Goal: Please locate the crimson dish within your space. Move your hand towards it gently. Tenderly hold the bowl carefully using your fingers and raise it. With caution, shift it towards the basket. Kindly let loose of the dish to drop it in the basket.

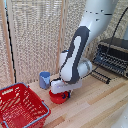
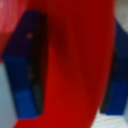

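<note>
The crimson dish (image 1: 58, 97) sat upright on the wooden worktop (image 1: 95, 107), mouth up, round and so without a long axis; no writing could be read on it. In the wrist view its red wall (image 2: 70, 65) ran between the two blue fingers (image 2: 22, 65), which were closing on it. The hand (image 1: 61, 88) sat directly over it. The basket (image 1: 20, 106) lay at its eight o'clock, apart from it, and a blue cup (image 1: 44, 80) at eleven o'clock.

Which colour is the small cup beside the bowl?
Blue cup; the exterior view shows it best.
</note>
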